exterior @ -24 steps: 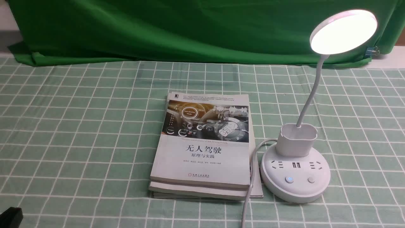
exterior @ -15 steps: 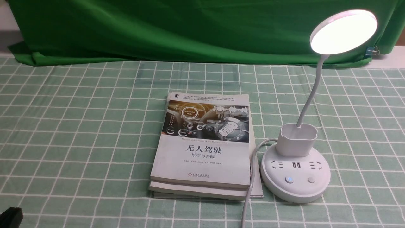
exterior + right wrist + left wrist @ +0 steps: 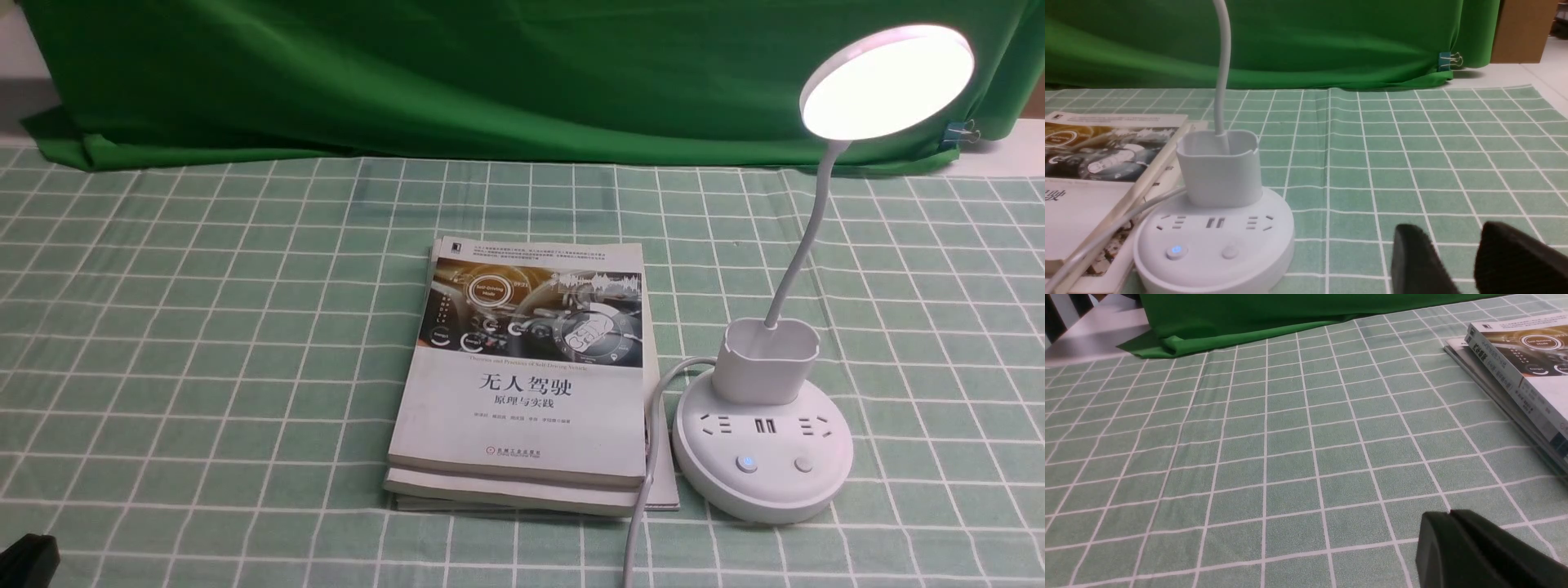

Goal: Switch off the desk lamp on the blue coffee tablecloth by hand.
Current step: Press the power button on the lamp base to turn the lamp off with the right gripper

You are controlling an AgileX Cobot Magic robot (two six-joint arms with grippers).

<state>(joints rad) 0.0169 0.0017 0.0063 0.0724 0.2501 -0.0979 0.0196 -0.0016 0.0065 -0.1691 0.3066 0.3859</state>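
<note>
Grn-wht grid cloth point(image 3: 245, 327); R gripper point(image 3: 1457, 245) open, well apart from lamp point(image 3: 763, 457).

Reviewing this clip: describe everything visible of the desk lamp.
The desk lamp is white and plastic-looking, and stands upright on the gridded cloth, right of the books. Its tilted disc head glows; a thin curved neck rises from a cup-shaped holder. The round base has sockets and two buttons, the left one lit blue. A pale cord runs from behind the holder, touching the books. No claw touches the lamp.
</note>
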